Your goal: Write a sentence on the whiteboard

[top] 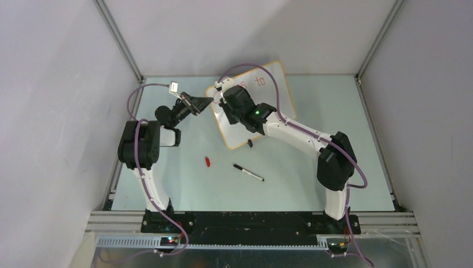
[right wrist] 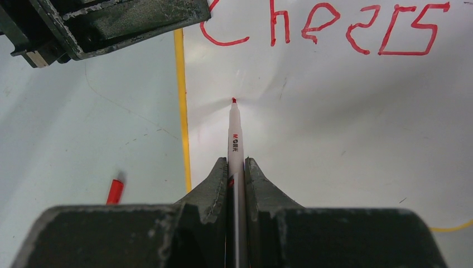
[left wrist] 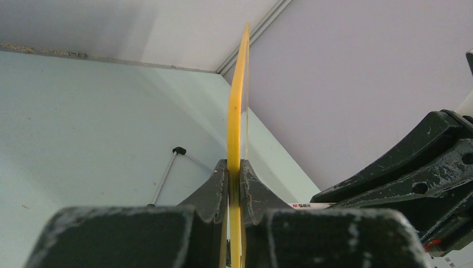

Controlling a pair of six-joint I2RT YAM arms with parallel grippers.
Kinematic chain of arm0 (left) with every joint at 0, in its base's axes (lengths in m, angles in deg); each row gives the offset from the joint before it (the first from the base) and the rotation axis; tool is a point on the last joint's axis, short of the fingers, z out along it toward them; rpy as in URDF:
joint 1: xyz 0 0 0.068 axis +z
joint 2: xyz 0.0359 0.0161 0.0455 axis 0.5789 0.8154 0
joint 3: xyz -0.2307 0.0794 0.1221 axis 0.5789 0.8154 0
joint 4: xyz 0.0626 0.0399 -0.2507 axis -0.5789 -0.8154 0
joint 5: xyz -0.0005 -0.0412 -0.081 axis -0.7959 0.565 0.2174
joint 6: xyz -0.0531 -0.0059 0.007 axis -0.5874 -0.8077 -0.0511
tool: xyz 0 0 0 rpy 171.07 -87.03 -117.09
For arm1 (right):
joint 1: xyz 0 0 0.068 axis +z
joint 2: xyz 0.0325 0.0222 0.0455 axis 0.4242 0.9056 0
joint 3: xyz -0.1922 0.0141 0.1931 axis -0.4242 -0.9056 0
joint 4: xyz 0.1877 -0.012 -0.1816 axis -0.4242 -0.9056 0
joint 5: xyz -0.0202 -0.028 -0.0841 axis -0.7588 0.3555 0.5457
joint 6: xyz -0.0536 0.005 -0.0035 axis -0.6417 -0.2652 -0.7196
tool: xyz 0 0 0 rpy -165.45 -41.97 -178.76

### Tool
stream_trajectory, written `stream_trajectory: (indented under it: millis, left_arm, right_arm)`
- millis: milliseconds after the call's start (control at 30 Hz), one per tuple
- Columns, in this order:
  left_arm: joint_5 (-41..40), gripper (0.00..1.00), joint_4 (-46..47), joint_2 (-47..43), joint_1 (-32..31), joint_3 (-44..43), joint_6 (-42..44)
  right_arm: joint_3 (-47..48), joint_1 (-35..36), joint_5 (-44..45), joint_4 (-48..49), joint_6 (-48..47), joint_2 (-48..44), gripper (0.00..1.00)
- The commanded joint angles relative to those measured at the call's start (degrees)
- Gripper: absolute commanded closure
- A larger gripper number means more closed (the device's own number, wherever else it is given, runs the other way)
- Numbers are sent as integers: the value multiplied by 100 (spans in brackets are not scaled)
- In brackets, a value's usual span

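The whiteboard (top: 277,94) sits in the upper middle of the top view, turned at an angle on the worktop (top: 312,167). The left gripper (top: 207,102) is pinched nearly closed on the edge of it towards the left of the frame. Its own camera shows the yellow rim (left wrist: 239,100) edge-on between the fingers (left wrist: 215,190). The right gripper (right wrist: 237,164) is fully clamped on a red marker (right wrist: 235,134), whose tip rests on bare board below the "C" of "Cheers" (right wrist: 329,28). In the top view "to" (top: 260,81) follows on the same row, so the sentence has one row down and the pen looks set to start a second. Faint streaks of light fan out from the tip, which I read as the board giving a little under pressure. The stroke should therefore go lightly and evenly, with the tip in contact but not digging in. The start point is close to the rim and the clamping fingers, so strokes are best led towards the right of the wrist frame, away from both. Letters should match the height of the first row, with a clear gap beneath it. The left arm's job is to hold firm so the board neither slides nor rocks. A red cap (top: 207,162) and a black pen (top: 248,172) lie on the worktop lower in the frame, well apart from the board and out of the way.
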Motion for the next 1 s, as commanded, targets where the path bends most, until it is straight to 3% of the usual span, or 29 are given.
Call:
stream_trajectory:
  millis: [0, 433, 967]
  left_arm:
    - [115, 100, 395, 5, 49, -81, -38]
    - [106, 100, 397, -12, 43, -64, -29]
    - [100, 100, 406, -24, 40, -57, -20]
  right_arm:
    - [-29, -9, 37, 47, 56, -136, 100]
    - [-468, 20, 43, 136, 83, -360, 100]
    - [95, -24, 46, 57, -10, -68, 100]
